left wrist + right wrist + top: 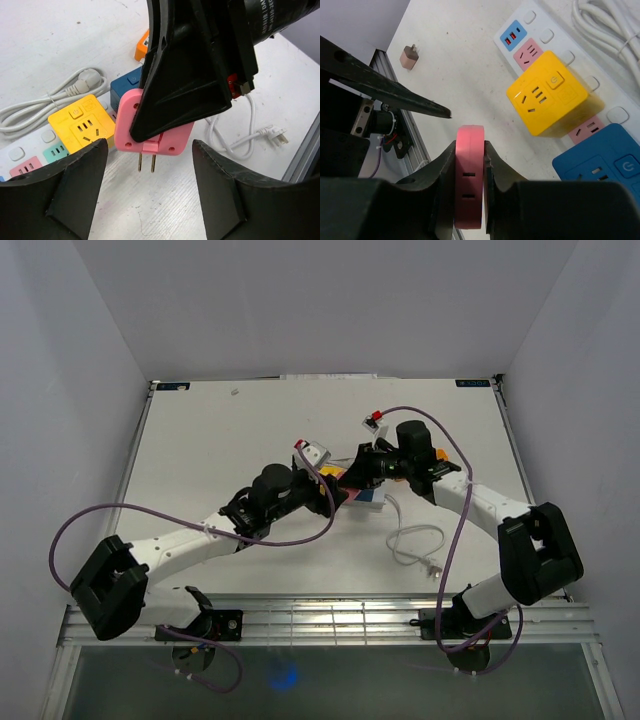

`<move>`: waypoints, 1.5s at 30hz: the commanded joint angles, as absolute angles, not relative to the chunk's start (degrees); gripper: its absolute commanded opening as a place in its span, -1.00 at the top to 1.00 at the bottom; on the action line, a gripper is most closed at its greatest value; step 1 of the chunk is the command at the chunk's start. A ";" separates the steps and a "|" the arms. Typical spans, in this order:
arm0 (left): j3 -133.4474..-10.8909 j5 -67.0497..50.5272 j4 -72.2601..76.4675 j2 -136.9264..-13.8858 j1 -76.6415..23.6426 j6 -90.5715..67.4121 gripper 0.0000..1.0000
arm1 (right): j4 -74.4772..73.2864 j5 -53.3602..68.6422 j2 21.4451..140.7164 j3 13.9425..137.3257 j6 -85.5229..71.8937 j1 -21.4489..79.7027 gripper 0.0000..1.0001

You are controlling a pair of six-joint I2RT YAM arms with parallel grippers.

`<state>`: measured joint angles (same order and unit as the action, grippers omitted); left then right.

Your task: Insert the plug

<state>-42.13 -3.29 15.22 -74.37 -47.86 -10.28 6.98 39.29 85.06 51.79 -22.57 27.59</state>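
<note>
Two flat faces of the plug, light and rigid I reckon, sit clenched in my right tool; left tool hangs released.

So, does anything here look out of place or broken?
Mostly no. One small pinkish charger lies alone near the edge of the table, well away from the power strip. Nothing looks spilled or broken.

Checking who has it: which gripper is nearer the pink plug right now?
Right. The right gripper is clamped on the pink plug, a finger on each flat face. The left gripper is open, its fingers standing either side of the plug's prongs without gripping it.
</note>
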 commanded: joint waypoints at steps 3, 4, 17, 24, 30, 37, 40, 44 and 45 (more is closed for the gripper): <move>-38.77 0.53 20.02 -66.80 -47.90 -15.82 -0.64 | 13.34 37.35 80.43 48.97 -24.60 25.67 0.84; -38.15 0.09 20.91 -66.27 -47.47 -16.34 -0.64 | 14.40 37.61 79.29 48.35 -25.13 25.40 0.84; -35.42 -18.36 28.04 -66.53 -42.02 -22.14 -0.87 | 20.39 49.74 75.33 46.85 -30.59 23.56 0.85; -35.33 -26.36 32.07 -70.05 -38.94 -26.01 -0.79 | 24.86 53.43 72.60 45.35 -32.78 23.64 0.84; -33.14 -29.44 36.73 -68.13 -38.58 -26.89 -0.79 | 30.83 57.21 73.47 44.13 -36.99 23.56 0.84; -31.29 -34.45 42.27 -66.80 -38.58 -28.30 -0.69 | 39.63 61.08 75.76 42.37 -43.06 23.64 0.84; -31.90 -35.77 42.54 -68.20 -38.58 -28.74 -0.65 | 41.22 61.70 76.11 41.92 -44.12 23.64 0.84; -32.25 -37.35 43.59 -69.61 -38.58 -29.09 -0.59 | 45.87 62.84 76.73 41.22 -47.45 23.64 0.84; -32.34 -37.70 43.59 -69.78 -38.58 -29.18 -0.58 | 46.31 62.93 76.99 41.22 -47.81 23.64 0.84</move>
<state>-31.48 -34.65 41.60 -69.45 -38.79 -28.60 39.24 60.64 76.55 41.34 -44.66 23.70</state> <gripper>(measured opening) 0.795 0.267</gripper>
